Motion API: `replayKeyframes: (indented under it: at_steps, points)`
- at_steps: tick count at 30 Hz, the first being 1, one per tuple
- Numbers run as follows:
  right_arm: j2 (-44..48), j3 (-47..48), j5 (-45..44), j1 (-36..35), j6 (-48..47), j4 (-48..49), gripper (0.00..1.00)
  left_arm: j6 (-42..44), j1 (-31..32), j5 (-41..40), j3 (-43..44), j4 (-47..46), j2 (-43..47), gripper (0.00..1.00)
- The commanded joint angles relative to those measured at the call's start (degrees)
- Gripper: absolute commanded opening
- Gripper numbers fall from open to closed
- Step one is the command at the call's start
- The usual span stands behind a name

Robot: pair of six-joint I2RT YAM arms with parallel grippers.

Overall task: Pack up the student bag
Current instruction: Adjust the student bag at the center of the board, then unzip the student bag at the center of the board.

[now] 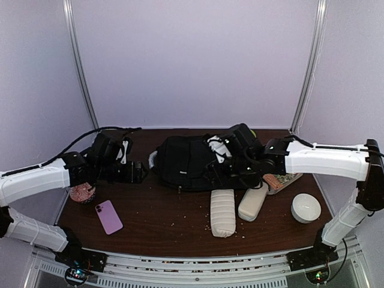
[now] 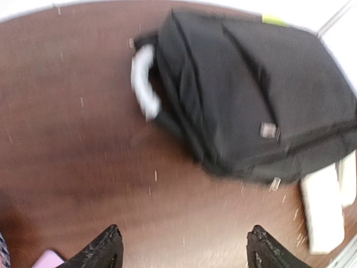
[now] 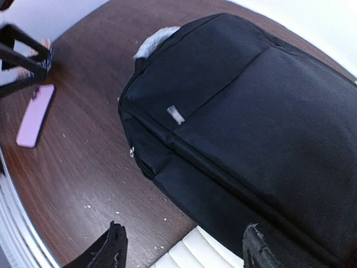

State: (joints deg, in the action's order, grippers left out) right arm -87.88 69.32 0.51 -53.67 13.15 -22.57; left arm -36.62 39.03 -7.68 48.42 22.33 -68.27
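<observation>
The student bag [image 1: 183,162] is a black fabric backpack lying flat at the middle of the table, with a small grey tag [image 3: 175,114] and a pale curved handle [image 2: 144,81] at its left end. My left gripper [image 1: 135,171] hovers just left of the bag. In the left wrist view it [image 2: 184,251] is open over bare table, apart from the bag [image 2: 262,95]. My right gripper [image 1: 225,165] is over the bag's right front. In the right wrist view it [image 3: 187,251] is open and empty above the bag's near edge [image 3: 251,111].
A white ribbed case [image 1: 222,212] and a beige case [image 1: 253,202] lie against the bag's front. A pink phone [image 1: 109,216] lies front left, near a patterned cup [image 1: 82,193]. A white round object [image 1: 306,207] and a patterned flat item [image 1: 282,180] are on the right.
</observation>
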Motion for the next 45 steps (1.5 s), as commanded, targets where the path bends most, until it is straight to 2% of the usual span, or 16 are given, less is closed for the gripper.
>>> replayKeyframes:
  at_steps: [1,7,13,20,23,32,36,39,45]
  points:
    - [-5.80,2.09,-7.35,-3.69,-12.14,-0.87,0.71,-6.05,1.49,-0.05,-6.32,-4.66,4.24,0.78]
    - [-14.50,7.57,-15.58,-6.33,-16.67,-2.37,0.70,-7.42,1.62,2.74,-11.39,-9.53,5.30,0.78]
    - [-18.02,8.03,-18.82,-6.36,-18.27,-1.74,0.64,-8.27,2.10,9.12,-12.54,-18.13,0.41,0.77]
    - [-14.00,9.76,-11.31,-2.85,-10.83,0.07,0.69,-8.67,3.64,11.96,-10.05,-23.76,-6.81,0.77]
    - [-17.71,15.68,-11.86,-0.92,-10.16,-4.44,0.72,-9.15,3.85,12.14,-9.46,-24.96,-8.50,0.76]
    - [-29.22,24.99,-16.69,0.71,-12.17,-11.33,0.78,-9.10,4.41,13.60,-8.40,-25.30,-11.58,0.75]
    - [-30.59,24.67,-16.06,0.82,-11.74,-12.03,0.79,-7.91,5.73,14.94,-7.02,-25.75,-13.62,0.75]
    - [-31.12,24.53,-16.92,0.93,-10.85,-12.98,0.74,-7.11,6.78,16.19,-5.29,-25.58,-16.31,0.75]
    - [-26.12,21.58,-14.05,1.02,-8.29,-9.50,0.74,-5.76,8.24,18.83,-0.63,-25.71,-22.25,0.74]
